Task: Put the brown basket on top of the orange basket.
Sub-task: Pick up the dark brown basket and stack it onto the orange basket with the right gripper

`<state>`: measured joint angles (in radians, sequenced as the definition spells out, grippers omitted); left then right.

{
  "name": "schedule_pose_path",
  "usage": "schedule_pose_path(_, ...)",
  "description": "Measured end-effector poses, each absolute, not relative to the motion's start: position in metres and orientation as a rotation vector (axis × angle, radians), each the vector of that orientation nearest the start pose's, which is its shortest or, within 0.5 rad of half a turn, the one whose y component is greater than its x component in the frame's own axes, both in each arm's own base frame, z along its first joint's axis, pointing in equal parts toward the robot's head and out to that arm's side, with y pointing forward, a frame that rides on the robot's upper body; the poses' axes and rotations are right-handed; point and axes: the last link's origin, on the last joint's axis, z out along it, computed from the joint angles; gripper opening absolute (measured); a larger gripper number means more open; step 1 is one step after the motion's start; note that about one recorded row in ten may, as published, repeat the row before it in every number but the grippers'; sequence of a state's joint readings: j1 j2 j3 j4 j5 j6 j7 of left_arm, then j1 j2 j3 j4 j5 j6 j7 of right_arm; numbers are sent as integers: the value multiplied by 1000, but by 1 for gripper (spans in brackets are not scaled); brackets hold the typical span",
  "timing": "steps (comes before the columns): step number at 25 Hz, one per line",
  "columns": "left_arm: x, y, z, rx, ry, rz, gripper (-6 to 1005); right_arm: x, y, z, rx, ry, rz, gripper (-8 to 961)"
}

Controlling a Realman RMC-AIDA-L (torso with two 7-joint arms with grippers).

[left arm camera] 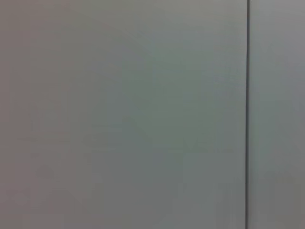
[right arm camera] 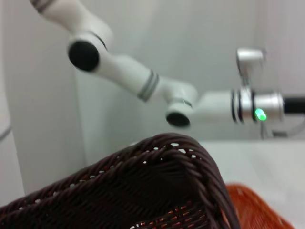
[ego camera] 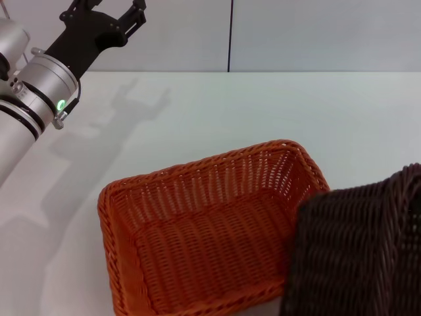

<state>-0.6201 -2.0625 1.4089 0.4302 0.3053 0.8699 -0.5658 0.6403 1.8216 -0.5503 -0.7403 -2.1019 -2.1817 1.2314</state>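
Note:
The orange basket (ego camera: pixel 197 237) stands on the white table (ego camera: pixel 296 112) near the front middle, its open side up. The brown basket (ego camera: pixel 358 253) is at the front right, tilted, and it overlaps the orange basket's right end; whether they touch I cannot tell. The right wrist view shows the brown basket's braided rim (right arm camera: pixel 190 162) close up, with a corner of the orange basket (right arm camera: pixel 252 210) beyond it. My right gripper is out of view. My left gripper (ego camera: pixel 108 8) is raised at the far left, well away from both baskets, with its fingers spread and empty.
A pale wall with a dark vertical seam (ego camera: pixel 230 33) backs the table; the left wrist view shows only this wall. My left arm (right arm camera: pixel 214 105) stretches across the right wrist view above the baskets. Bare tabletop lies behind and left of the orange basket.

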Motion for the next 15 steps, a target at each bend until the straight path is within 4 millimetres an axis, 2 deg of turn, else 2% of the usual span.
schedule_pose_path(6, -215, 436, 13, -1824, -434, -920, 846, 230, 308, 111, -3026, -96, 960, 139)
schedule_pose_path(7, -214, 436, 13, -1825, -425, -915, 846, 229, 307, 107, -2972, -80, 1057, 139)
schedule_pose_path(9, -215, 437, 12, -1829, -412, -901, 846, 230, 307, 105, -2945, -69, 1097, 139)
schedule_pose_path(12, -214, 437, 9, -1838, -393, -878, 846, 233, 300, 94, -2809, -48, 1235, 139)
schedule_pose_path(15, -213, 439, 7, -1846, -388, -871, 846, 235, 296, 90, -2749, -37, 1284, 138)
